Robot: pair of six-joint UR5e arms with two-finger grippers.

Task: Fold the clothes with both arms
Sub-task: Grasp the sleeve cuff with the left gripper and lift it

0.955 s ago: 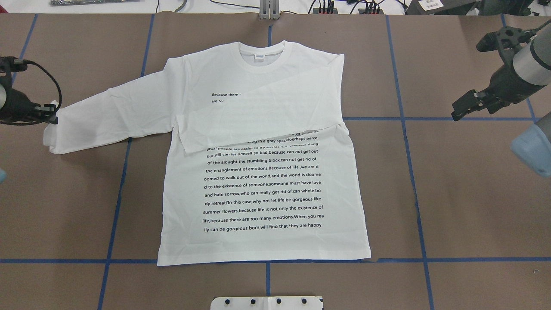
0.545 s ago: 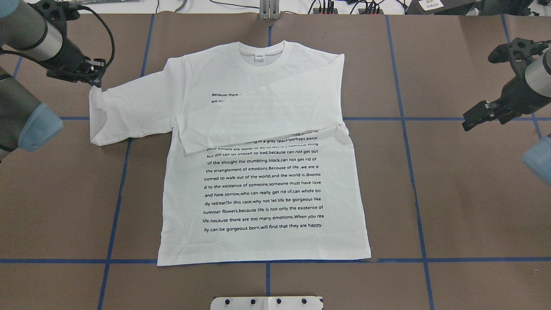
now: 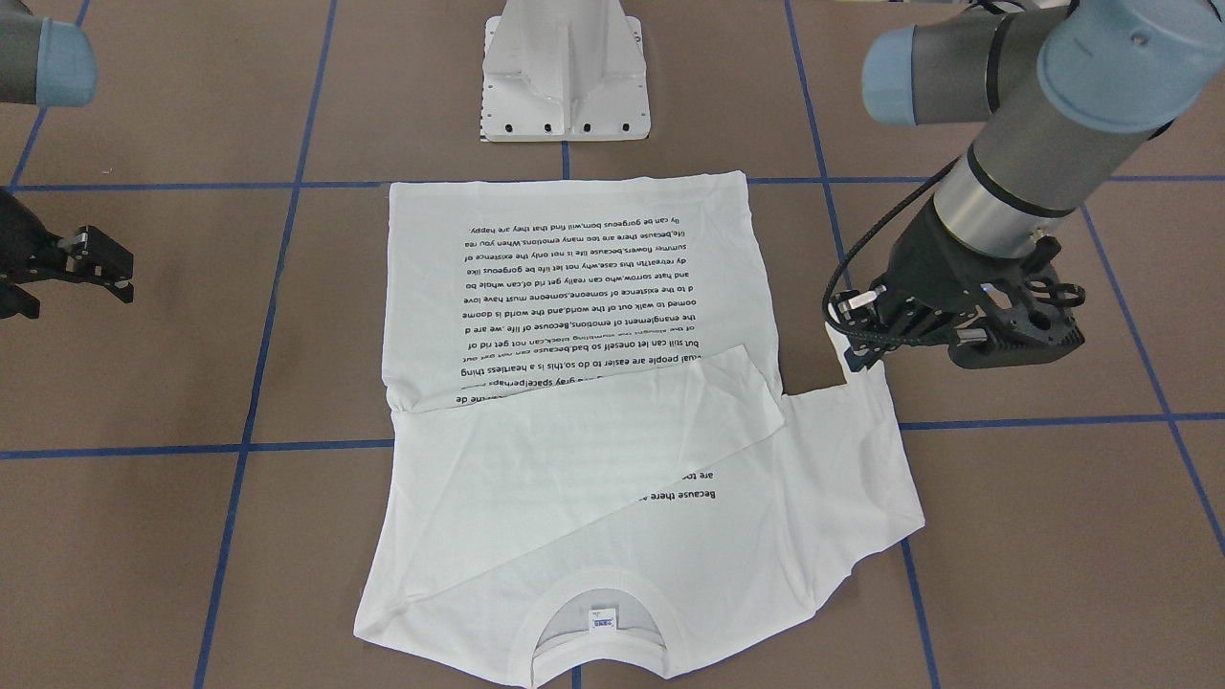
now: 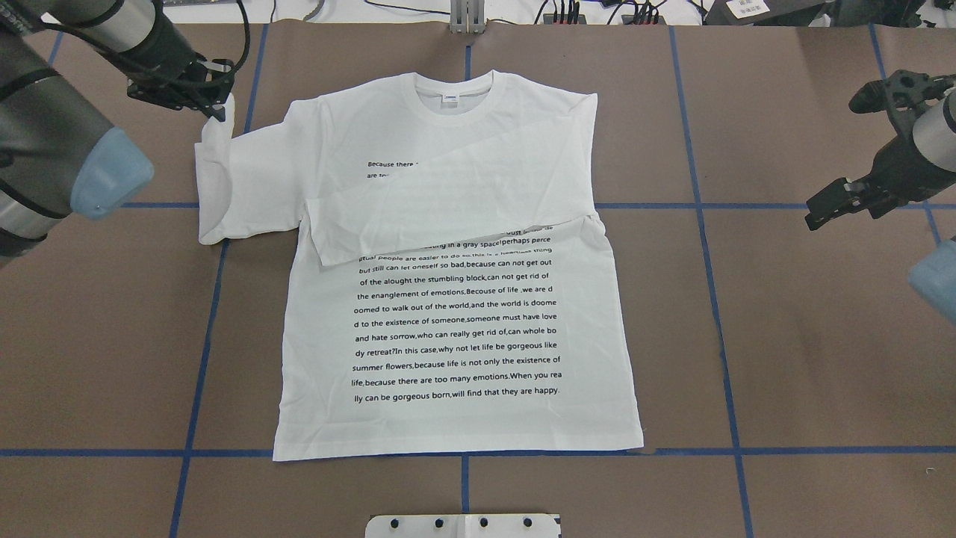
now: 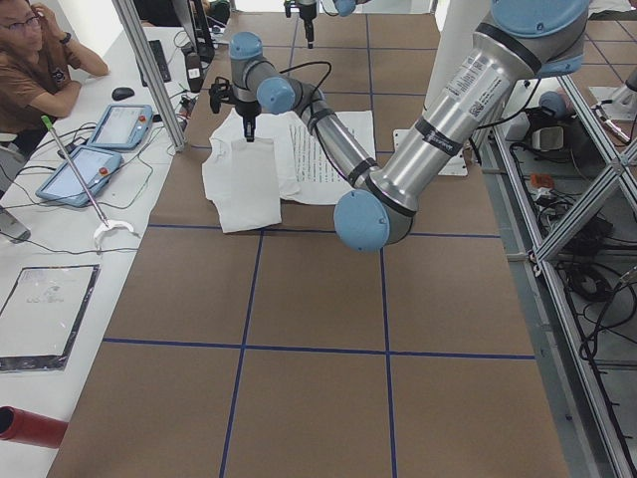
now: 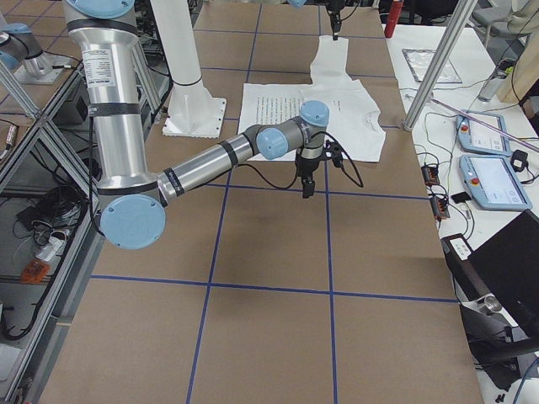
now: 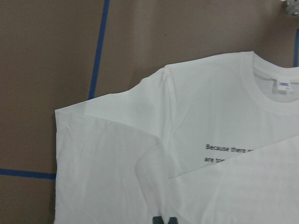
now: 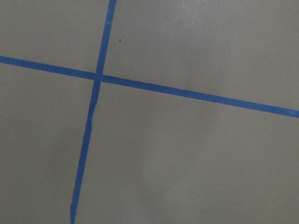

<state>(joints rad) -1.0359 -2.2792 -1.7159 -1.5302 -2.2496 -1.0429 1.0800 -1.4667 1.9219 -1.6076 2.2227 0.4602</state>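
Left gripper (image 4: pixel 215 110) is clamped on the cuff (image 4: pixel 215 134) of the left sleeve (image 4: pixel 250 187), holding it off the table (image 4: pixel 747 336) near the far left of the shirt (image 4: pixel 455 336). That sleeve is doubled back on itself, its fold lying just beside the shirt's body.

The shirt lies flat at mid-table, print side up, with its collar (image 4: pixel 455 93) at the far edge. The right sleeve (image 4: pixel 463 209) is already folded in, slanting across the chest and covering the upper lines of the text (image 4: pixel 455 329).

The step in hand seems to be bringing the left sleeve across the chest. To do it well, the cuff should travel low and level toward the right shoulder, so that the crease forms at the shoulder seam and not further out. The thin cloth will likely drag and bunch if it is pulled fast. The jaws should let go only once the sleeve lies flat over the other one.

Far right, the right gripper (image 4: pixel 815 215) hangs well apart from the shirt, fingers seemingly apart and holding nothing.
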